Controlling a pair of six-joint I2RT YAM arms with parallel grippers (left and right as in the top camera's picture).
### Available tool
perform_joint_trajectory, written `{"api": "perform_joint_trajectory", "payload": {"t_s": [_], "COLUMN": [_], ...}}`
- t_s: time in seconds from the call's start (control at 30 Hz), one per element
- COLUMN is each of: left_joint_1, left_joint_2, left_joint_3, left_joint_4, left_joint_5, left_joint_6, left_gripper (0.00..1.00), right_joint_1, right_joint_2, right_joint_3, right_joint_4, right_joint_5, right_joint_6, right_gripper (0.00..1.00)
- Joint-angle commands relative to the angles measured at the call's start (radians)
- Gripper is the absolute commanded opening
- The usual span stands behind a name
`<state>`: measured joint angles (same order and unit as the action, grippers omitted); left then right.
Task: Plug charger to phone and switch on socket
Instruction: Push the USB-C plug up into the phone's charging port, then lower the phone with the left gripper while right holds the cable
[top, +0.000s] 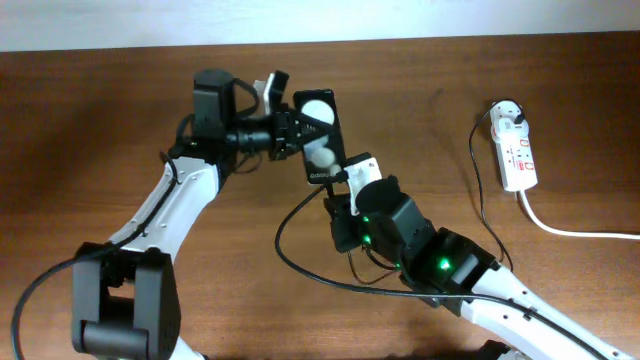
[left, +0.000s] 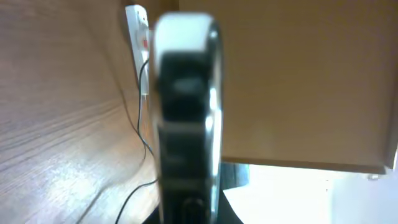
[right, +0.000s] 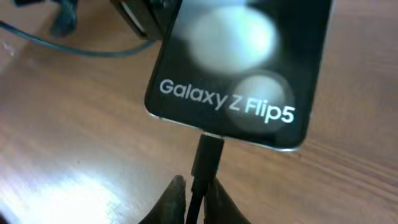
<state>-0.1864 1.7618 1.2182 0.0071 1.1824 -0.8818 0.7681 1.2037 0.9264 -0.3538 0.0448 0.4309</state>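
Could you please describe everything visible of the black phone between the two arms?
The flat black rectangular phone has a glossy face with two white round patches, white text reading Galaxy Z Flip5 near one end, and a silvery edge. The left gripper clamps it from one side, seemingly holding it above the brown wooden table. The black charger plug, pinched by the right gripper, meets its text end.

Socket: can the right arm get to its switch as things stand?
Probably, but not straight away: the right fingers pinch the charger plug at the edge of the phone. Once they let go, only bare table and the thin charger cable lie between arm and socket.
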Motion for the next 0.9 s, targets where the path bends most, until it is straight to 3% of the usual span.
{"api": "perform_joint_trajectory", "payload": {"t_s": [0.0,0.13,0.27,0.43,0.63,0.8,0.87], "left_joint_1": [-0.035,-0.035,-0.035,-0.035,-0.036,-0.037,-0.037], "left_joint_2": [-0.002,-0.002,-0.002,-0.002,-0.002,-0.002,-0.002], "left_joint_3": [-0.006,-0.006,-0.006,-0.006,-0.006,-0.006,-0.006], "left_joint_4": [-0.001,-0.001,0.003,-0.001,-0.009,-0.207,-0.202], "left_joint_5": [0.002,-0.132,-0.134,-0.071,0.045,0.052,0.052], "left_joint_6": [0.017,0.016,0.016,0.025,0.122,0.274,0.274], "left_gripper": [0.0,0.0,0.0,0.0,0.0,0.0,0.0], "right_joint_1": [-0.009,-0.008,-0.008,-0.01,-0.01,-0.01,-0.01], "right_joint_2": [0.0,0.001,0.028,0.047,0.046,0.046,0.046], "right_joint_3": [0.017,0.017,0.017,0.017,0.018,0.051,0.055], "right_joint_4": [-0.005,-0.043,-0.079,-0.018,0.066,0.135,0.134], "right_joint_5": [0.032,-0.036,-0.042,-0.033,0.032,0.031,0.031], "right_joint_6": [-0.007,-0.004,-0.003,-0.005,-0.008,-0.008,-0.008], "right_gripper": [0.21,0.23,0.2,0.14,0.11,0.09,0.14]}}
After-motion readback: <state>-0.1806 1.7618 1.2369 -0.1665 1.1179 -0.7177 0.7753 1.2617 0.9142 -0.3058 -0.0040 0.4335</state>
